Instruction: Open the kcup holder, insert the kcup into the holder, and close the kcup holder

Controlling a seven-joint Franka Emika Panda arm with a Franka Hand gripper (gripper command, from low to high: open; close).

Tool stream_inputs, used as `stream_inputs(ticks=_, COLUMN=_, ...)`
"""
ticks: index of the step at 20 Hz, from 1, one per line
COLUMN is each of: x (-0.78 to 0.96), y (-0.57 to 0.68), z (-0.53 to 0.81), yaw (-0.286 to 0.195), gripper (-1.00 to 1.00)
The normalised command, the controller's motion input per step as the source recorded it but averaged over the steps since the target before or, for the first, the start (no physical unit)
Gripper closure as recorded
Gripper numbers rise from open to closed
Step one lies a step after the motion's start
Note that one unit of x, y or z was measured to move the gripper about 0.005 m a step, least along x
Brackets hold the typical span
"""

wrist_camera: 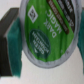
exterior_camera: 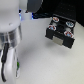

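The kcup (wrist_camera: 47, 31) fills the wrist view, a round pod whose green lid carries white print. My gripper (wrist_camera: 45, 42) is shut on it, with a teal finger pad (wrist_camera: 13, 36) pressed against its rim. In the exterior view the gripper (exterior_camera: 13, 65) hangs low at that view's left, and a sliver of green shows at its tip. The kcup holder (exterior_camera: 60, 31), a black box, stands on the table toward the exterior view's right, well apart from the gripper. Round cup slots show on its upper side and a light handle (exterior_camera: 60, 41) on its front.
My white arm (exterior_camera: 11, 30) takes up the exterior view's left side. A pale object (exterior_camera: 37, 6) with blue light (exterior_camera: 31, 17) at both its sides sits at the back. The table (exterior_camera: 37, 55) is white between the gripper and the holder.
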Motion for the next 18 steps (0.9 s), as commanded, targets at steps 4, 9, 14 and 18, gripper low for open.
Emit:
stream_inputs(ticks=4, x=0.02, y=0.46, z=0.90, yaw=0.009, gripper=1.00)
stream_inputs(ticks=9, x=0.01, y=0.54, z=0.82, yaw=0.038, gripper=1.00)
stream_inputs(ticks=14, x=0.01, y=0.64, z=0.69, yaw=0.035, gripper=1.00)
stream_inputs(ticks=18, x=0.01, y=0.65, z=0.65, yaw=0.025, gripper=1.00)
